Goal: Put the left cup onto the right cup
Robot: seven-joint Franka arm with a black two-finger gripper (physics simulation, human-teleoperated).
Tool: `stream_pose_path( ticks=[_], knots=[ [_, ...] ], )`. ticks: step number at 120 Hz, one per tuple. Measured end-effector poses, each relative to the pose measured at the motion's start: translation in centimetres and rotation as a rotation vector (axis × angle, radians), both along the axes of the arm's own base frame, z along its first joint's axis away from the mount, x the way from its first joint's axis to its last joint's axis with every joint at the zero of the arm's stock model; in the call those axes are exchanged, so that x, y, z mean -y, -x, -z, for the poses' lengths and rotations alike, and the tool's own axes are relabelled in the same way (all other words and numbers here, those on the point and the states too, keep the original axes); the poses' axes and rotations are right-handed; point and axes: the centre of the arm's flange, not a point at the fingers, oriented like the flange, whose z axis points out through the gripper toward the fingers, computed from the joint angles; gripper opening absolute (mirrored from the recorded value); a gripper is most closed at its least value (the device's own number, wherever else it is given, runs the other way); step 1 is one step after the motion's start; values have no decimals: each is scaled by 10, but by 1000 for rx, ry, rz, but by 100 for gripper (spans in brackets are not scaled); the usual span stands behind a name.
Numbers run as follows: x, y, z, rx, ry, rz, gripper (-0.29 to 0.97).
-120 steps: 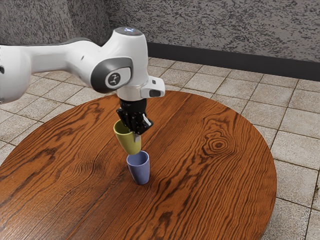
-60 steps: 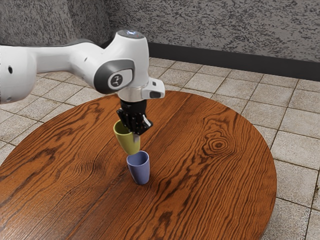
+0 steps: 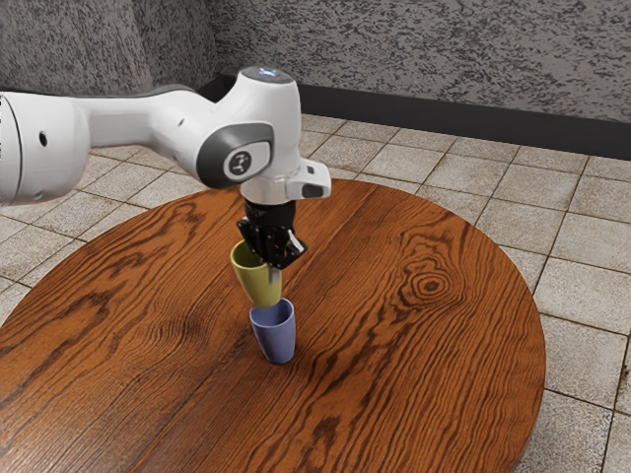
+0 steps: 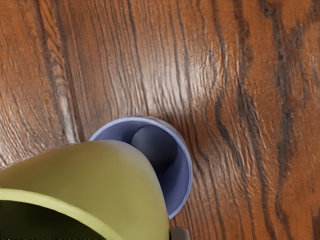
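Observation:
My black gripper [image 3: 268, 258] is shut on the rim of a yellow-green cup [image 3: 256, 280], which hangs tilted in the air. Its base sits just above the mouth of a blue cup [image 3: 274, 331] standing upright on the round wooden table [image 3: 424, 365]. Through the wrist camera the yellow-green cup [image 4: 85, 190] looms large under my hand. It covers part of the blue cup's [image 4: 175, 170] open mouth, whose inside is empty.
The table's edge curves round at the exterior view's right and back. Beyond it lies a tiled floor [image 3: 582, 236] and a grey rough wall with a dark skirting.
My hand has shifted a little toward the exterior view's right with the yellow-green cup, bringing its base closer over the blue cup's mouth. The blue cup has stayed put.

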Motion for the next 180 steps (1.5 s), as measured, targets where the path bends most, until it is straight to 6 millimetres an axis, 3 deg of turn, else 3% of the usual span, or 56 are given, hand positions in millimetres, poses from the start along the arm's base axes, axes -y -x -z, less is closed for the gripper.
stream_pose_path(
  ticks=[75,129,180],
  knots=[
    [0,-8,28,-26,5,-5,-10],
    [-1,-11,38,-30,13,-11,-10],
    [2,-9,35,-36,24,-24,13]
  ],
)
